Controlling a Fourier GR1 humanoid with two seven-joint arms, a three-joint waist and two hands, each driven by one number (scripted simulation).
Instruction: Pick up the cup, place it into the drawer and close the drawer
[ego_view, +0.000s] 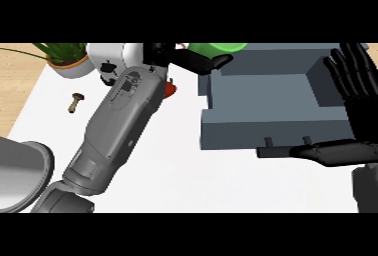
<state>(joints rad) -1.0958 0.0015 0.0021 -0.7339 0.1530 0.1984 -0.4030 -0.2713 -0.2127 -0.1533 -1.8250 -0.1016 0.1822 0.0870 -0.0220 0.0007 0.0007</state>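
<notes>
A green cup (217, 48) sits in my left hand (190, 59), whose black fingers and thumb curl round its lower part and hide it. The cup is at the far left corner of the open grey-blue drawer (221, 131), level with the drawer's back edge. My left forearm runs up from the lower left across the white counter. At the drawer's right side my right hand (360, 107) is open, fingers straight and pointing up. Its thumb lies along the drawer's front, by the two small handle posts (269, 141).
A potted plant (65, 56) and a white appliance (107, 62) stand at the back left. A small red object (170, 90) shows beside my left forearm. A small brown item (75, 102) lies on the white counter (177, 175). A grey round vessel (21, 172) sits at the lower left edge.
</notes>
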